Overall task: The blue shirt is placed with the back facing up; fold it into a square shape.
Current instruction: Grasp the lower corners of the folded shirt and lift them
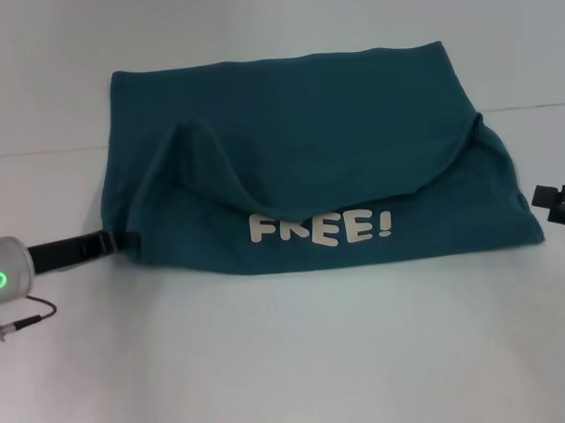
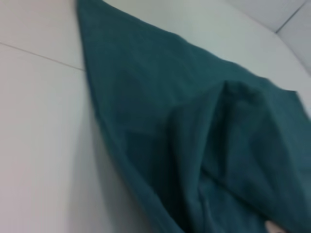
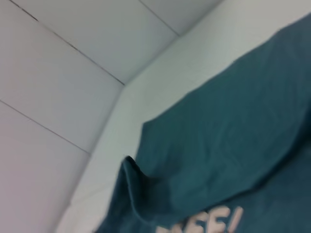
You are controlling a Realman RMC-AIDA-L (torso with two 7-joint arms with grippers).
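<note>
Teal blue shirt (image 1: 299, 146) lies half-folded on white worktop (image 1: 288, 360), "FREE!" print (image 1: 320, 229) showing; left hand (image 1: 126, 241) at its near-left corner, right hand (image 1: 553, 205) just off right edge, grip on left unclear; risk: bunched flap folds crooked.

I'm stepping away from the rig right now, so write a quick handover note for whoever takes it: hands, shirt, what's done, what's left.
Left hand: low at the blue shirt's left near corner, at the fabric edge; grip not visible.
Right hand: just off the shirt's right near edge, apart from the cloth; fingers open.
Shirt: on the white table, partly folded into a wide band. A far layer is folded toward the robot, its curved edge lying just above the white FREE! print, which shows on the near layer.
Done: first lengthwise fold.
Left: flatten the raised ridge at the left, then fold the sides in to make a square.
</note>
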